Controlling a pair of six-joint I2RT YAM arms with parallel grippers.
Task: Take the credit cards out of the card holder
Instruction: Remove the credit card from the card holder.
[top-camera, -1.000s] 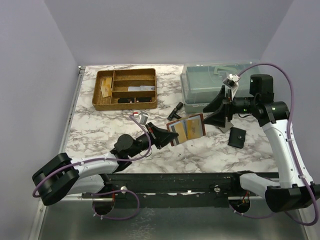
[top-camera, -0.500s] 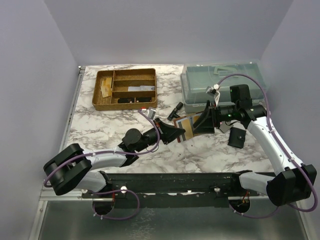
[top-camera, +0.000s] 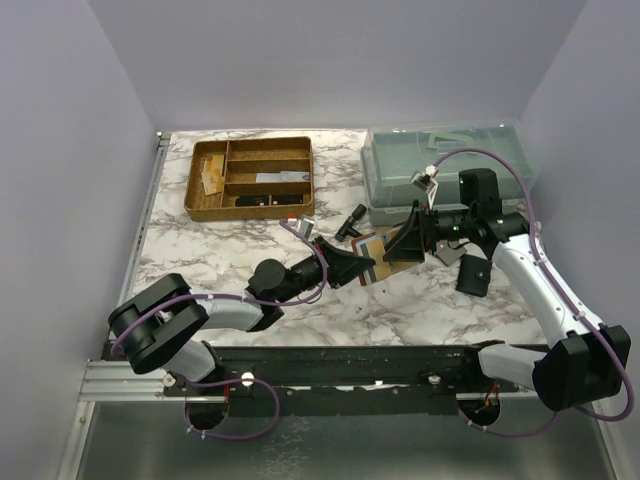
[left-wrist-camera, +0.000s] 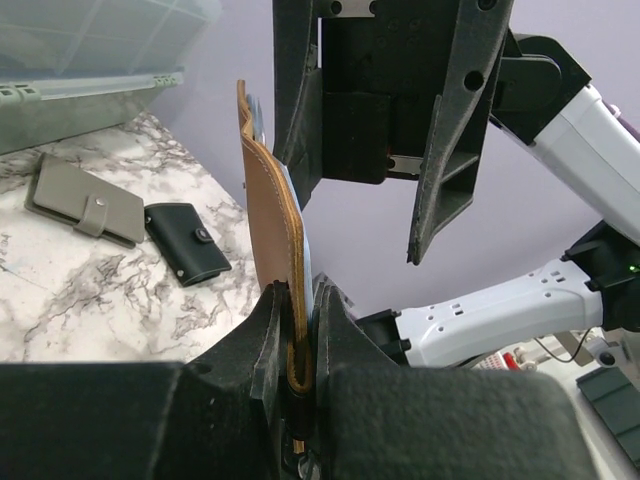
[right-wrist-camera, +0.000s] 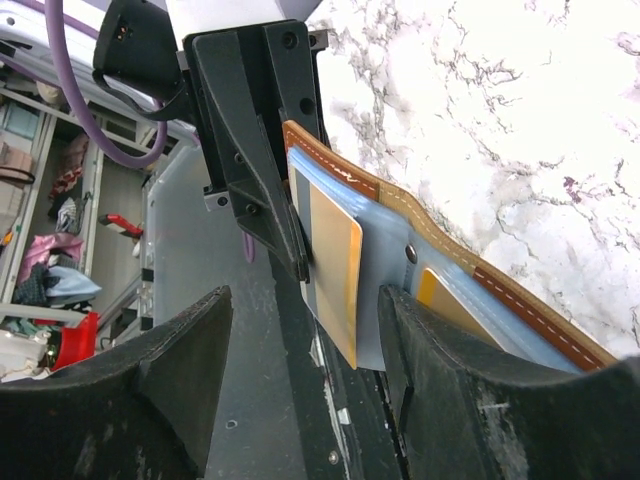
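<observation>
Right claw (top-camera: 396, 246) nearer, wide by card holder (left-wrist-camera: 272, 220); left claw (left-wrist-camera: 298, 305) tight on its left edge.

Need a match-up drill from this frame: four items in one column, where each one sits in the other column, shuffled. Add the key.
Items
1. card holder
2. divided tray
3. black pouch
4. clear lidded box

Places
A. far right corner of the table
B. lying flat on the right, nearer the front edge than the box
C. pinched by one edge in the left gripper
D. far left of the table

Pairs: 1-C, 2-D, 3-B, 4-A
</observation>
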